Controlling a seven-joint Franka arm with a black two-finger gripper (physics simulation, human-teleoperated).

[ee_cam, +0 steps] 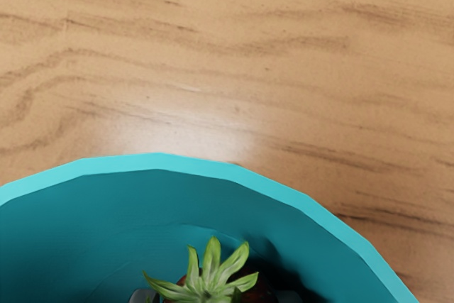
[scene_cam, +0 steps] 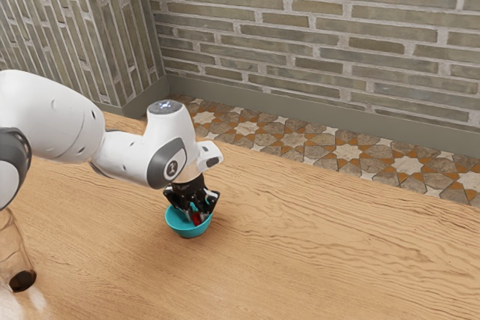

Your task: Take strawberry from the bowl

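Observation:
In the exterior view my gripper [scene_cam: 194, 216] reaches down into the teal bowl [scene_cam: 184, 231], its fingers drawn in on the red strawberry [scene_cam: 197, 219]. Seen from the wrist, the strawberry [ee_cam: 206, 294] has its green leaves upward, inside the bowl [ee_cam: 305, 211]. A grey fingertip stands against each side of it, so my gripper [ee_cam: 215, 297] is shut on it. The leaves and the lower edge of the picture hide most of the red flesh.
The bowl stands on a wooden table [scene_cam: 322, 252]. At the exterior view's lower left is a clear glass-like object [scene_cam: 13, 252] with a dark end. A brick wall [scene_cam: 315, 28] rises beyond the patterned floor [scene_cam: 292, 140].

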